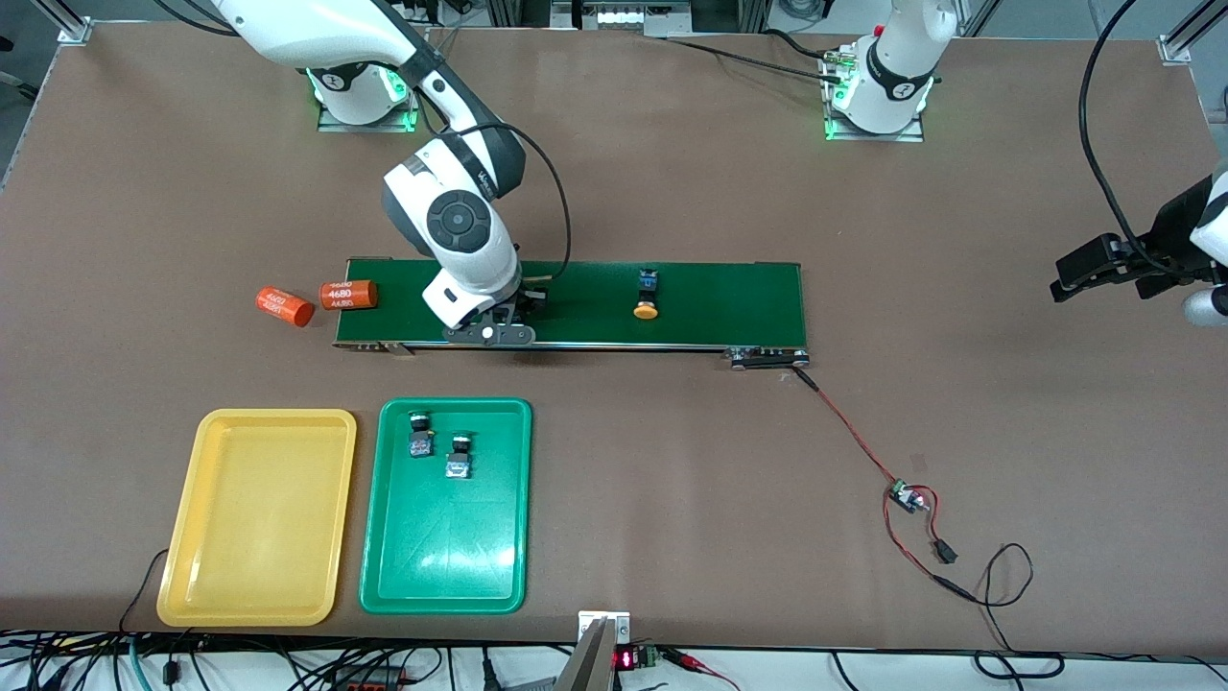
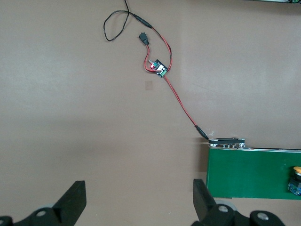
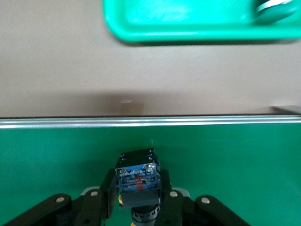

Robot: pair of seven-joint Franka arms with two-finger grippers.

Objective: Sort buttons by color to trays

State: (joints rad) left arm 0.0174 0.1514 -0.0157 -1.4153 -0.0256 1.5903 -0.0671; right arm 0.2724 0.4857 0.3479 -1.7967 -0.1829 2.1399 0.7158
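Note:
My right gripper (image 1: 518, 307) is low over the dark-green conveyor belt (image 1: 720, 307), shut on a blue-black button (image 3: 137, 176); a trace of yellow shows by its cap. My right gripper's fingers (image 3: 107, 190) press both sides of its body. A second yellow-capped button (image 1: 648, 294) lies on the belt toward the left arm's end, also in the left wrist view (image 2: 295, 181). Two green-capped buttons (image 1: 419, 434) (image 1: 459, 456) lie in the green tray (image 1: 446, 557). The yellow tray (image 1: 257, 518) beside it holds nothing. My left gripper (image 1: 1070, 278) waits open over bare table (image 2: 139, 197).
Two orange cylinders marked 4680 (image 1: 285, 306) (image 1: 348, 294) lie at the belt's end by the right arm. A red and black cable with a small circuit board (image 1: 907, 496) runs from the belt's other end toward the front camera. The green tray's rim (image 3: 178, 28) shows in the right wrist view.

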